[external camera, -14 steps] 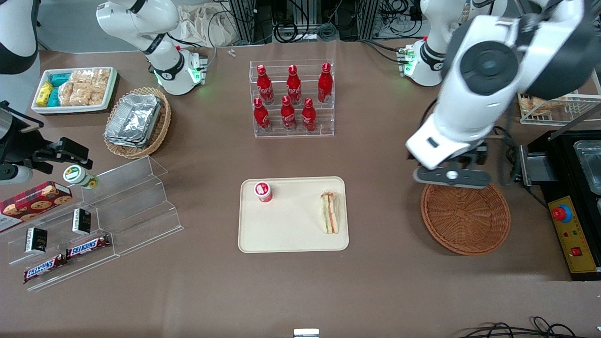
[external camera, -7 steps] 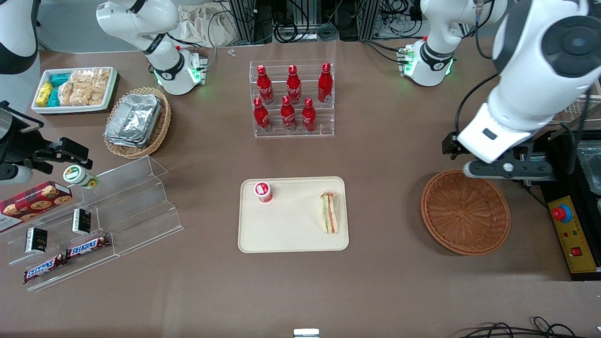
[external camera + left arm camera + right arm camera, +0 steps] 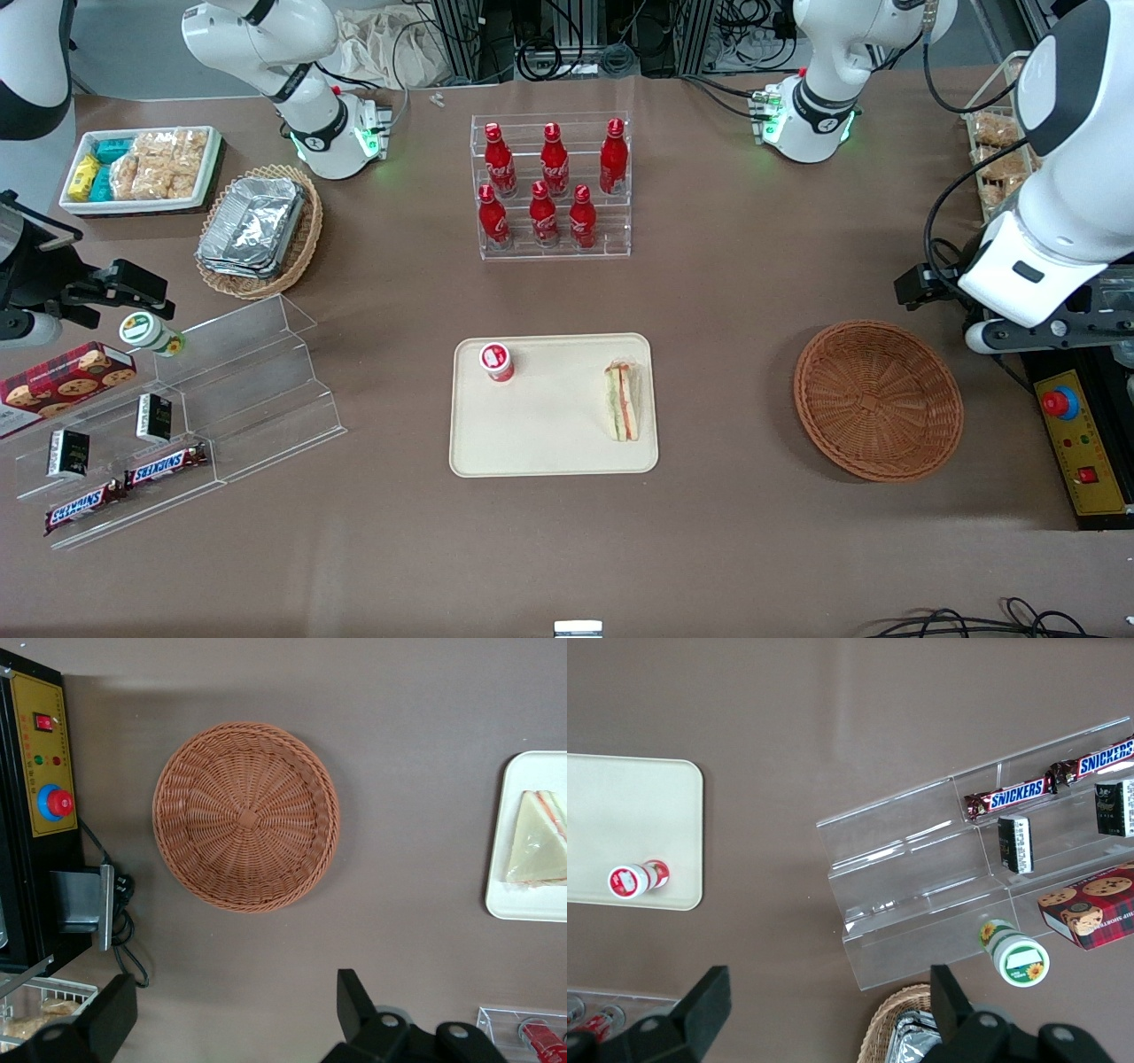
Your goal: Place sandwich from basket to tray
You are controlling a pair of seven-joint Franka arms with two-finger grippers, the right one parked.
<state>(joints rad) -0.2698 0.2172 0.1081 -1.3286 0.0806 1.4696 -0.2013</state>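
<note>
With the sandwich point(image 3: 622, 401) lying on the tray point(image 3: 540, 443) and the basket point(image 3: 877, 399) bare, the end effector point(image 3: 235, 1014) is hanging wide open, gripping nothing, above the desk beside the basket, so I judge only parking is remaining.

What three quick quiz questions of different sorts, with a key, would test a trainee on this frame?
1. True or false: the sandwich lies on the tray.
2. What is in the basket? A) sandwich B) nothing C) bottle
3. Fill in: the gripper is ____, holding nothing, up above the table beside the basket, toward the working arm's end.

Key: 1 true; 2 B; 3 open.
</note>
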